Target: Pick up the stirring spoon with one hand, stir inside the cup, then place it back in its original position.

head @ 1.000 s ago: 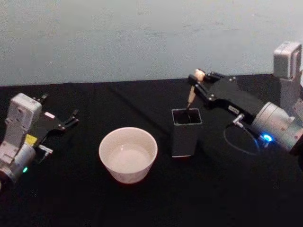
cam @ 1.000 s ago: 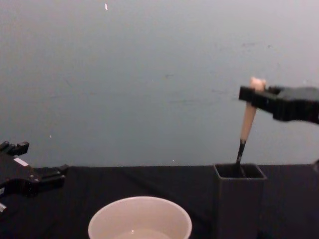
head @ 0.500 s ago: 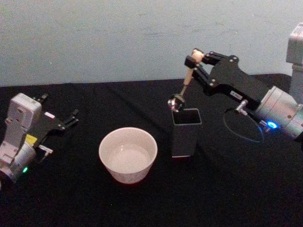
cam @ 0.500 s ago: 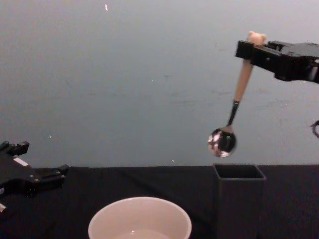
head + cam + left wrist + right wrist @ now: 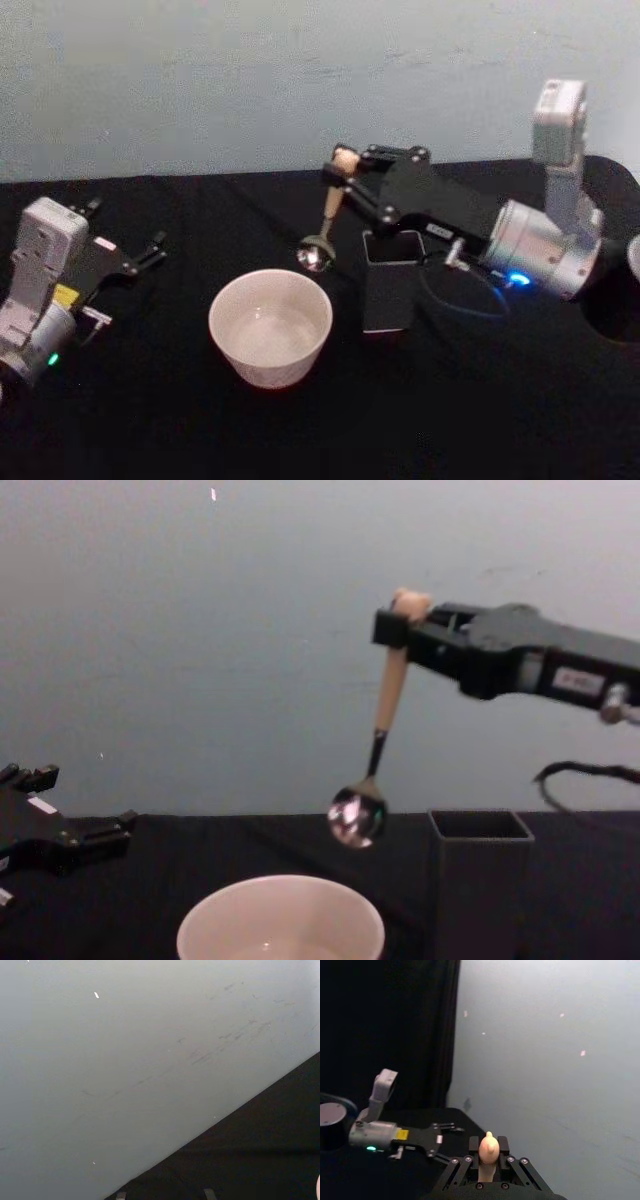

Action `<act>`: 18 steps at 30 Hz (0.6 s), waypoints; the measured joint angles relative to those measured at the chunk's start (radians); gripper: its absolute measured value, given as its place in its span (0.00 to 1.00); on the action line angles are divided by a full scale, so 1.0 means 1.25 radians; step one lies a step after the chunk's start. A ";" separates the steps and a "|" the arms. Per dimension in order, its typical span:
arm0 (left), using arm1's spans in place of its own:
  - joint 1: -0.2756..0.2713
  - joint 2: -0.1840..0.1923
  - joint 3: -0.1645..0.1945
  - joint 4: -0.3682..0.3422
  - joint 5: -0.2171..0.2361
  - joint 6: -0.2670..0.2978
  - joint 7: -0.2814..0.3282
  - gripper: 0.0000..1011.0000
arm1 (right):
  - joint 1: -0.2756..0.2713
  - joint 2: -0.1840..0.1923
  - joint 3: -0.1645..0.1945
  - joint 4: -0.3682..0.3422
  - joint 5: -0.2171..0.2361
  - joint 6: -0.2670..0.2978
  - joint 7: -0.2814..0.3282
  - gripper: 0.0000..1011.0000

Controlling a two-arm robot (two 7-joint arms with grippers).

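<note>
One wide cream-white round cup (image 5: 270,325) sat nearest | tall dark grey square holder (image 5: 392,285) just right of it | left gripper (image 5: 128,225) parked far left, fingers spread | slim beige-handled, bear-topped metal spoon (image 5: 327,215) hung bowl-down over the cup's far right rim, pinched near its top by the right gripper (image 5: 347,165).

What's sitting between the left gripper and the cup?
Nothing: the head view shows bare black table between the left gripper and the cup.
</note>
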 joint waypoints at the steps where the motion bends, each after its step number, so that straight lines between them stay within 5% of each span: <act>1: 0.000 0.000 0.000 0.000 0.000 0.000 0.000 0.99 | 0.005 -0.004 -0.007 0.010 0.000 -0.004 0.006 0.21; 18: 0.000 0.000 0.000 0.000 0.000 0.000 0.000 0.99 | 0.057 -0.071 -0.095 0.150 -0.025 -0.080 0.070 0.21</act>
